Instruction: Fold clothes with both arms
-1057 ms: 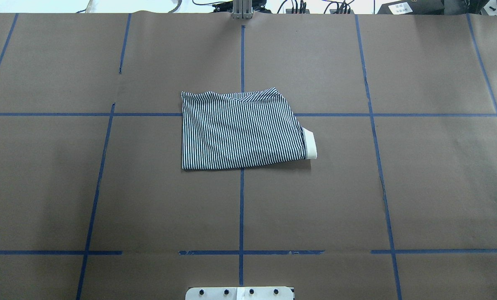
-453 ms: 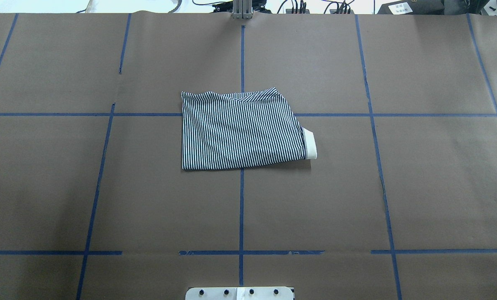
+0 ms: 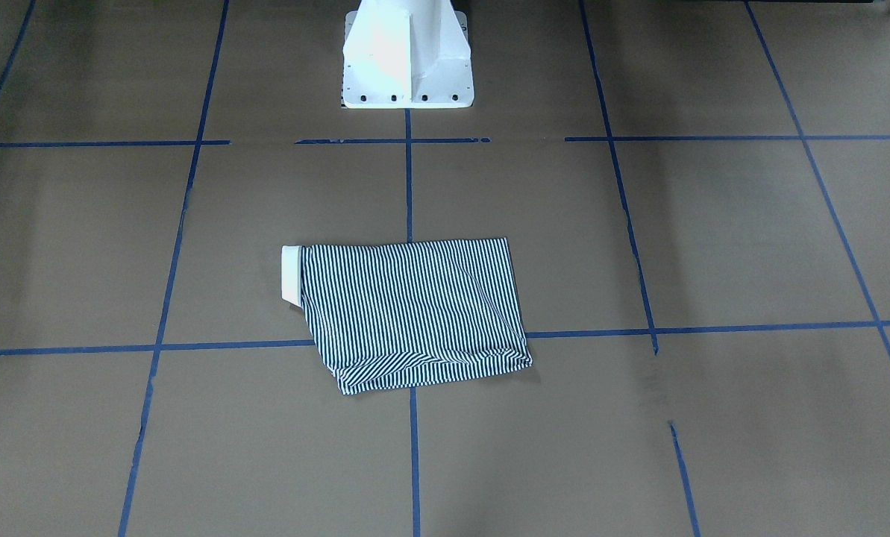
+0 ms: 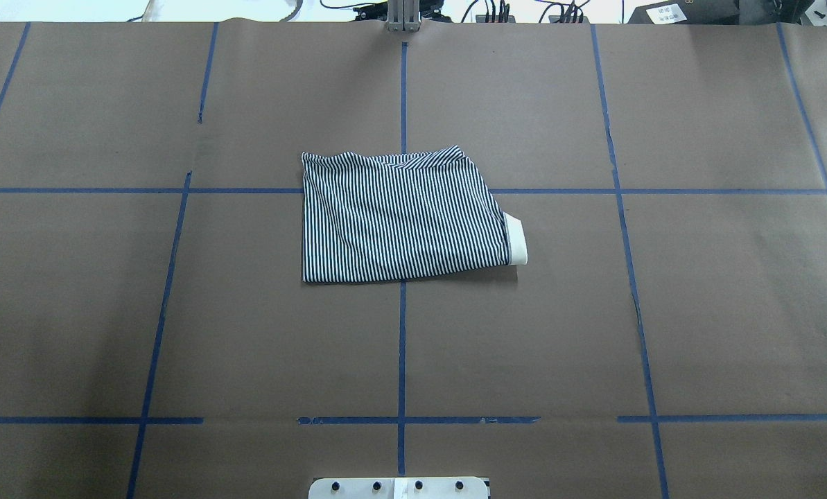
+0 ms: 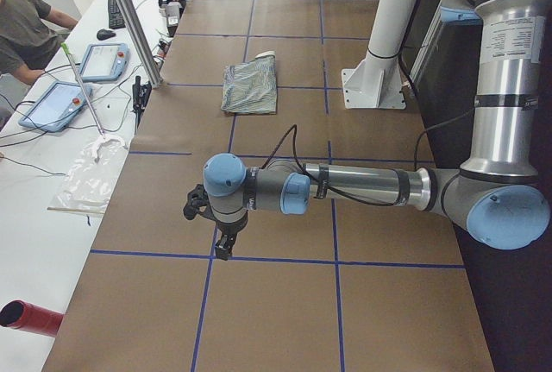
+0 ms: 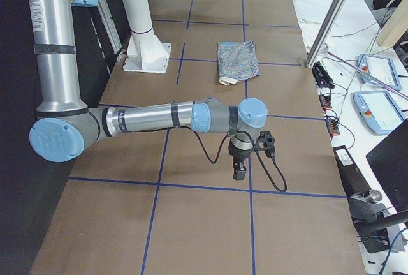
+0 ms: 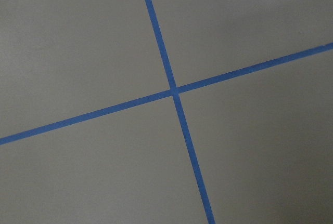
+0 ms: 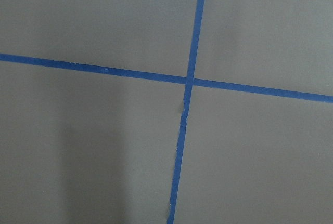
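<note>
- The striped polo shirt (image 4: pixel 403 215) lies folded into a rough rectangle near the middle of the counter (image 4: pixel 732 312), flat on the brown paper.
- It straddles the centre line of blue tape (image 4: pixel 402 346) and covers the spot where that line meets a cross line on the side away from the robot.
- Its white collar (image 4: pixel 516 239) pokes out as a narrow strip from the edge on the robot's right; the front-facing view shows the same strip (image 3: pixel 291 274) on the other side of the picture.
- Along the shirt's far edge a narrow band is turned over, with its stripes running aslant to the rest.
- Nothing touches the shirt; both arms are well apart from it and show only in the side views.
- The left arm (image 5: pixel 362 186) reaches high over the counter's left end, wrist bent so that the left jaws point down towards a tape line.
- The right arm (image 6: pixel 153 118) does likewise at the counter's right end, its right jaws hanging well above a tape line.
- From these side views I cannot tell whether either pair of jaws is open or closed.
- Each wrist camera sees only brown paper and a tape crossing (image 7: pixel 174 90) (image 8: pixel 188 81).
- The white pedestal (image 3: pixel 406 60) stands on the centre line at the robot's edge of the counter.
- Beyond the counter's far edge, in the left side view, a person (image 5: pixel 21 27) sits at a white bench with control tablets (image 5: pixel 105 61) on it.
</note>
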Tool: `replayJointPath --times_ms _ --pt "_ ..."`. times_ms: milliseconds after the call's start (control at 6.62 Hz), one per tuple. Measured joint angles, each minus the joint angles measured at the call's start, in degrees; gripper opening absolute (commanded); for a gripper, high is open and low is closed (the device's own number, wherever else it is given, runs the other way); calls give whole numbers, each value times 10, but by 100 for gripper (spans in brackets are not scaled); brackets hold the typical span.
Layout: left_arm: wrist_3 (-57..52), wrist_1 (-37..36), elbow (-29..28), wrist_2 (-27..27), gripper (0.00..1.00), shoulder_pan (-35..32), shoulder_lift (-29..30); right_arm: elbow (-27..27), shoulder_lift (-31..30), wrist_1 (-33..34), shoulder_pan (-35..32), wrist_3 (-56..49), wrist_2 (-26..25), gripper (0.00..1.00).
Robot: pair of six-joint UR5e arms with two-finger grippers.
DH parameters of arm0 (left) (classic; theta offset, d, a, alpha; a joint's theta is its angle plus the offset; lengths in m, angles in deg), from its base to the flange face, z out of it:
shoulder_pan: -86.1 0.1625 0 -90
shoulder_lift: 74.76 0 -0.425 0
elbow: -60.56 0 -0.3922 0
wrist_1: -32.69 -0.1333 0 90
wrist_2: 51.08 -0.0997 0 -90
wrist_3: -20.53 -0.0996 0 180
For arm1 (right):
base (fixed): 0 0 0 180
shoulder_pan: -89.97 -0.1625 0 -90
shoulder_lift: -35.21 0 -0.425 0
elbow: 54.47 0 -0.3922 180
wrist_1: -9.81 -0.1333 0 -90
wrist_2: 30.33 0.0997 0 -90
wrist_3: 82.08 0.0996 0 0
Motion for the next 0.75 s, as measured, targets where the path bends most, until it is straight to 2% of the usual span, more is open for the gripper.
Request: replayJointPath --times_ms 604,755 --pt "-2 -3 9 1 100 0 1 14 -8 -1 7 0 1 100" --pt "-3 -4 12 1 100 0 0 15 -8 1 8 1 16 100"
